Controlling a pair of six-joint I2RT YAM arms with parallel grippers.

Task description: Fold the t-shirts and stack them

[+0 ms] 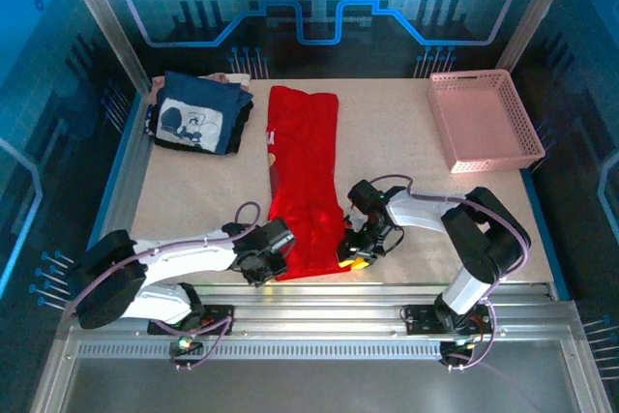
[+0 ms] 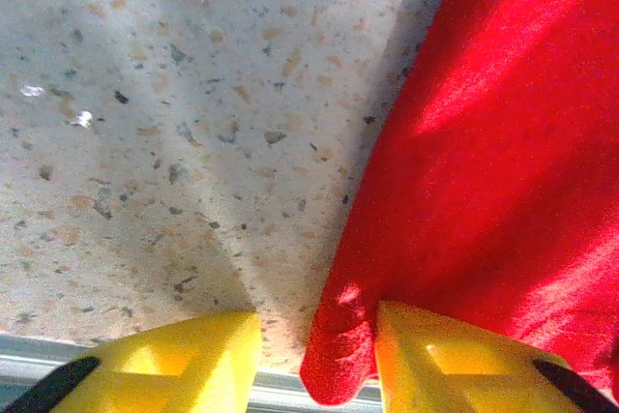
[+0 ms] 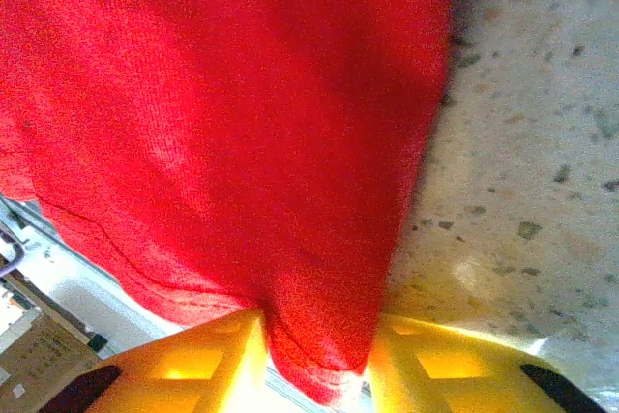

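Closest to lens: yellow fingers [image 2: 193, 360] of left gripper [image 2: 317, 340], spread apart, straddling near-left corner of red shirt [image 2: 503, 171]. Cloth touching one finger only, bare table [image 2: 145, 142] showing beside the other. Logged as open, nothing held.

Right gripper [image 3: 317, 350]: both fingers pressed against bunched hem of same shirt, no gap on either side. Judged closing on cloth at near-right corner.

From above: red shirt folded to a narrow strip, long axis running from far edge toward near edge of table, roughly mid-table, near end just short of near edge. One gripper at each near corner, left on left side of strip, right on right side, equally close.

Navy shirt [image 1: 198, 118] lying folded at far-left corner. Basket [image 1: 488, 163] at far-right corner, well apart from both shirts.

Step judged: halving the strip end to end. Needs both grips closed first, then both near corners carried along the long axis toward far end, kept level. Risk: skewed fold if started with one corner held, or hem slipping out on left
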